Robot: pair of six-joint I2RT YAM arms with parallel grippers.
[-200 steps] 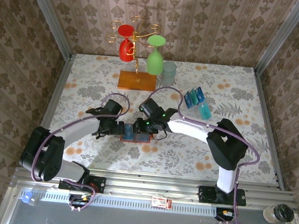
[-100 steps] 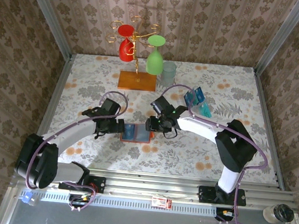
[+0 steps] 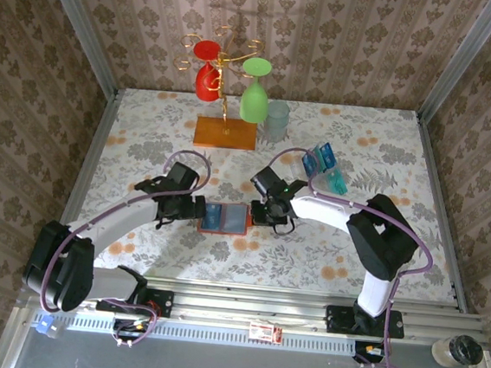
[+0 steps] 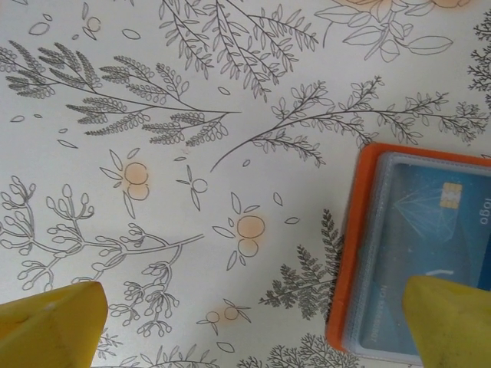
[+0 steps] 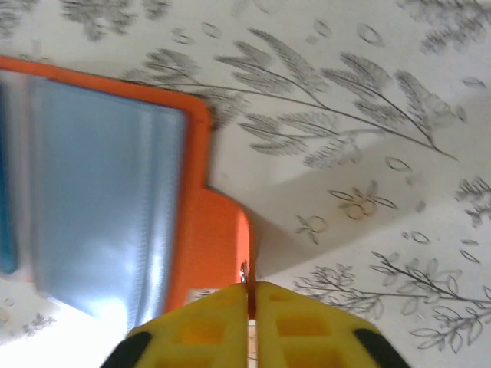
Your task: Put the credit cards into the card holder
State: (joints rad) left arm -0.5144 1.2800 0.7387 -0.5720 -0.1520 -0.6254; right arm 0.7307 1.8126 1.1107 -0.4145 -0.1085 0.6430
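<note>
Card holder (image 3: 225, 219) lies open and flat on the table (image 3: 145, 140), between the two arms. A blue card (image 4: 433, 245) already sits behind the clear pocket of its left half. The pocket on its right half looks grey-blue and empty in the right wrist view. The rest of the cards (image 3: 320, 163), blue and teal, stand in a cluster well apart from the holder, behind it and to its right; their count is too small to read. Left gripper (image 4: 249, 326) hovers just off the holder's left edge with its yellow fingers spread wide and nothing between them. Right gripper (image 5: 251, 307) has its fingers pressed together right at the orange tab on the holder's right edge. It pinches that tab. Judgement: the task is at an early stage, with at least one card stowed and most still to fetch. The next card calls for the right arm to leave the holder and go to the cluster.
</note>
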